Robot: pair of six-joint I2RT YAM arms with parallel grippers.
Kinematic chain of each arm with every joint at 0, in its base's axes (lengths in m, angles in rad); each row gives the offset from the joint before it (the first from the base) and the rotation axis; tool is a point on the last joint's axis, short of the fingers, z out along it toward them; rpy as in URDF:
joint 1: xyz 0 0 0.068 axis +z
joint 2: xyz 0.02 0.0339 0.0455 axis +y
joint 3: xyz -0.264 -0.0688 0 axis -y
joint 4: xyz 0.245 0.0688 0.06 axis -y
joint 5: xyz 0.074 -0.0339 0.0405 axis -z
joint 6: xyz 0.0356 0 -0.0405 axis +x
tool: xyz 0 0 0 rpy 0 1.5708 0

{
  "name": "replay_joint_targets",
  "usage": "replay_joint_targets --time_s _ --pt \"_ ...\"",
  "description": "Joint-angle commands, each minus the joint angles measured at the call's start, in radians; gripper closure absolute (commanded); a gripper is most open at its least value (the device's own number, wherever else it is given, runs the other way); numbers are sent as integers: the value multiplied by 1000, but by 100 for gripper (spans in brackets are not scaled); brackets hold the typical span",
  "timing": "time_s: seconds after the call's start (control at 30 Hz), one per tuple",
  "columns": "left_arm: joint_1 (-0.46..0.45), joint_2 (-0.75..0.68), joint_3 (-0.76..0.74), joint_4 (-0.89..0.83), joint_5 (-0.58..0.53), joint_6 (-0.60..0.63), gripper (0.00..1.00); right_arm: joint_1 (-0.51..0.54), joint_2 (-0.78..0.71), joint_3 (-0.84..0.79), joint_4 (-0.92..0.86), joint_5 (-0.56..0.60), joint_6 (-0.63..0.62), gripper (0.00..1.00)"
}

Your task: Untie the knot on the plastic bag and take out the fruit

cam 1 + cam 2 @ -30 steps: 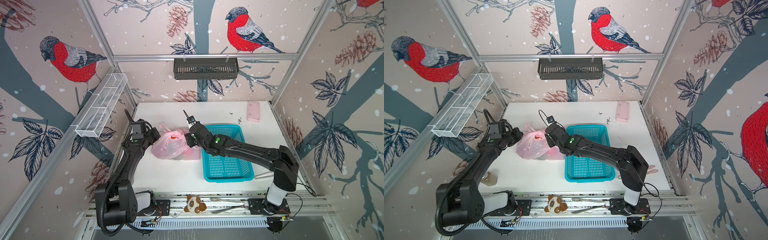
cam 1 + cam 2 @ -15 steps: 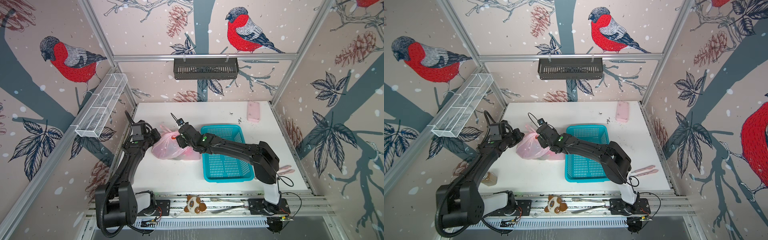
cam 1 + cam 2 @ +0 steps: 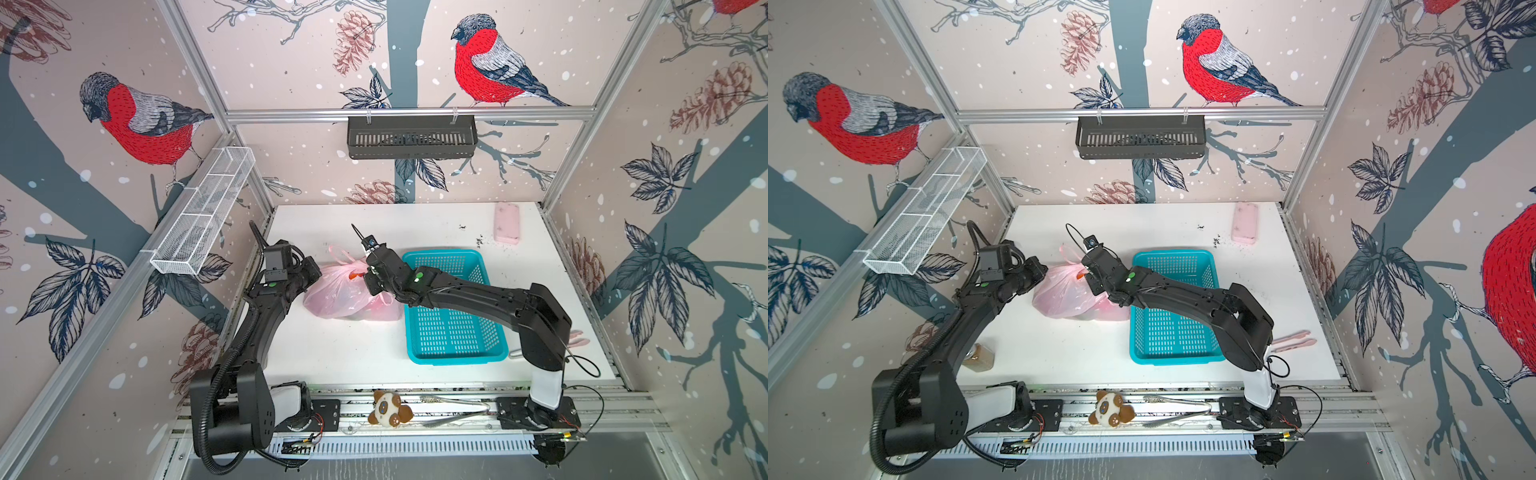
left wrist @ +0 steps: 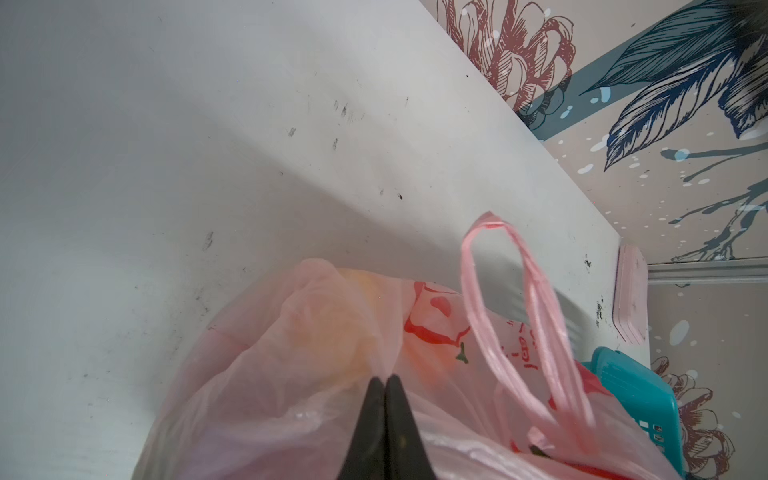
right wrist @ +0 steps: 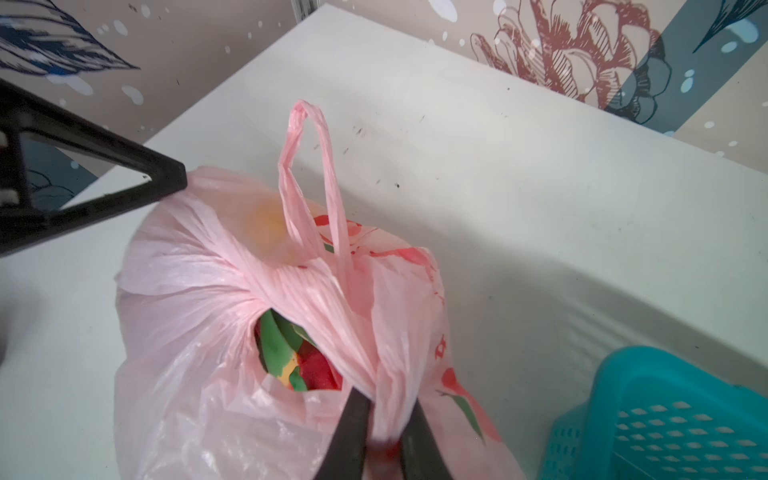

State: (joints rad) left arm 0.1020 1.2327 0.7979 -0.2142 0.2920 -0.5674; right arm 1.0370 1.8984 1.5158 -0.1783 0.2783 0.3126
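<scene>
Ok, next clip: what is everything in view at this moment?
plastic bag: one, translucent pale pink with red print, on the table left of the basket
fruit: count unclear, red-green at the bag's mouth, yellow through the film
basket: one, teal, mid-table
block: one, pink, back right
wall basket: one, black, back wall
wire shelf: one, white, left wall
plush toy: one, brown-white, front rail
tongs: one pair, pink, front right
jar: one, brownish, front left
table: one, white
left gripper: black, shut on the bag's film
right gripper: black, closing on the bag's twisted neck
</scene>
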Motion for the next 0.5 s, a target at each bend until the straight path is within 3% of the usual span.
replay_joint_targets --time_s 0.0,0.33,0.47 --pt "4 1 -2 41 -69 11 100 -18 -48 -39 34 -23 26 86" --pt "6 7 2 32 -148 4 100 -106 -184 -225 128 -214 59 85" --pt "5 2 20 38 -61 32 100 -111 -180 -229 133 -268 31 85"
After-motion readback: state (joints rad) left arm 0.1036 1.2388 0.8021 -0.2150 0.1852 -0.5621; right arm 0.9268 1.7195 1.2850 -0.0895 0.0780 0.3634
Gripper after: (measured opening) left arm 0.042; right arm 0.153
